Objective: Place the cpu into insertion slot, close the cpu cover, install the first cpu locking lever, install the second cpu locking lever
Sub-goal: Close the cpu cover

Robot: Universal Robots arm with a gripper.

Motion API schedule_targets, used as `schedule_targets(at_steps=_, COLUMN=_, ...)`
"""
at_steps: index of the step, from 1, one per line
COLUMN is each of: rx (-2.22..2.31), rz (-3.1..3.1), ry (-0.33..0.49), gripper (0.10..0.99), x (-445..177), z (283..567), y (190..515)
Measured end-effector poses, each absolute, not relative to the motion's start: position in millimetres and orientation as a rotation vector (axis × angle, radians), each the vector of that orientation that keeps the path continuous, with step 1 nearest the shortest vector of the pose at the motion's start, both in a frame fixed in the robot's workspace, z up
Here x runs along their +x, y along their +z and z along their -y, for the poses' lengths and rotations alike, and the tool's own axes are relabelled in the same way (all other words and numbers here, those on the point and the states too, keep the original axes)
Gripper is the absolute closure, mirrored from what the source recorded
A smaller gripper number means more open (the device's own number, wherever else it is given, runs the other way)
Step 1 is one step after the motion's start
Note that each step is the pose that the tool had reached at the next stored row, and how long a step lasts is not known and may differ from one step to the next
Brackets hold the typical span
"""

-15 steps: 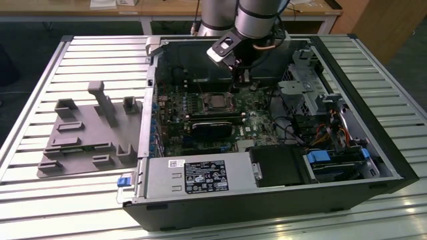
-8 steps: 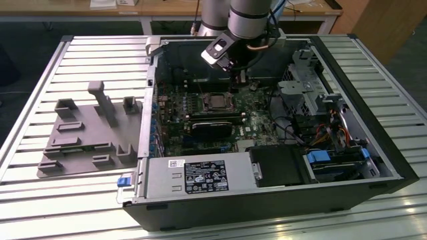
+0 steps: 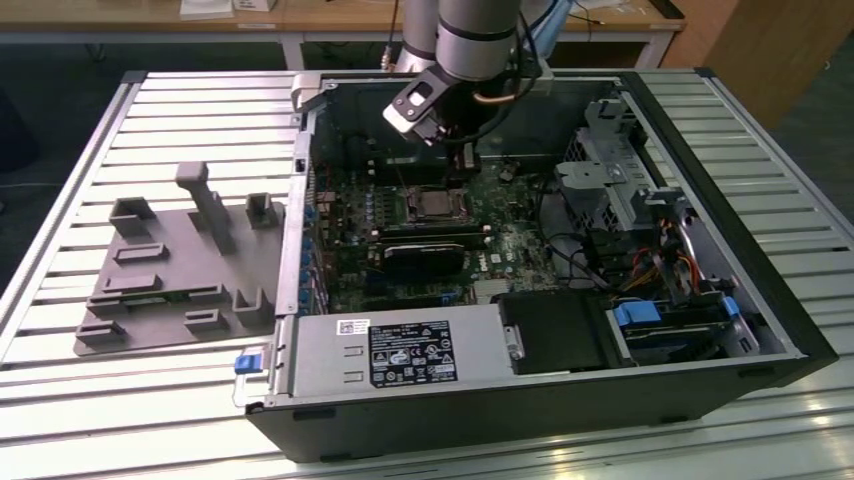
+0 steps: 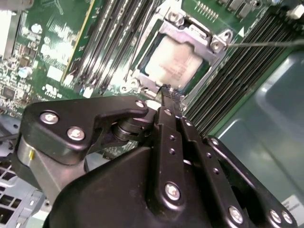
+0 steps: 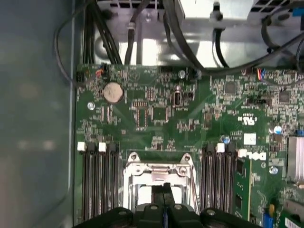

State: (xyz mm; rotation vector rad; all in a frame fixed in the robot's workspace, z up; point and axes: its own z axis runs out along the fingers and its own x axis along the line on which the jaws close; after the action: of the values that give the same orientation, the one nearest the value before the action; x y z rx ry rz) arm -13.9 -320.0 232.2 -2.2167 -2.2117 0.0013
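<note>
Gripper is pinched shut with nothing in it, its tip at the edge of the metal cover. Shiny chip lies in the socket under that cover. Pushing slowly and straight seems best, so nothing bends.

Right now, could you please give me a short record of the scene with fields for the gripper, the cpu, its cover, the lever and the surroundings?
gripper: shut, nothing seen between its fingers, tips close to the socket's edge
cpu: lies flat in the insertion slot, pale face up
cpu cover: down over the cpu, framing its face
lever: thin metal rod reaching out from the cover's corner over the memory slots; appears not latched
surroundings: open computer case on a slatted table; grey fixture tray at the exterior view's left
</note>
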Motion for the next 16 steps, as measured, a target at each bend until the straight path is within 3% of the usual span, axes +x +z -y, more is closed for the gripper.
schedule_targets(at_steps=16, rx=-2.23, rz=2.228, ry=-0.032, gripper=0.98, x=-37.9, z=320.2, y=221.9)
